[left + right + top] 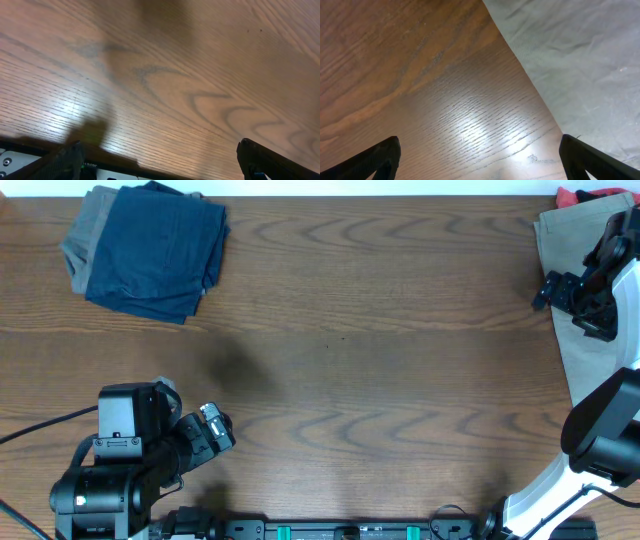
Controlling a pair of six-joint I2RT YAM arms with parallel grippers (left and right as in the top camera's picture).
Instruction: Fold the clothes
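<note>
A folded dark navy-blue pair of shorts (158,250) lies at the back left of the table, on top of a folded olive-grey pair (84,235) that sticks out on its left. A tan-khaki pair (575,270) lies spread flat at the right edge; it also shows in the right wrist view (580,60). My right gripper (548,288) is open and empty, hovering over the left edge of the khaki pair. My left gripper (222,430) is open and empty, raised near the front left, over bare wood.
A red cloth (590,195) peeks out at the back right corner. The wooden table (350,360) spans the view. The arm bases stand along the front edge.
</note>
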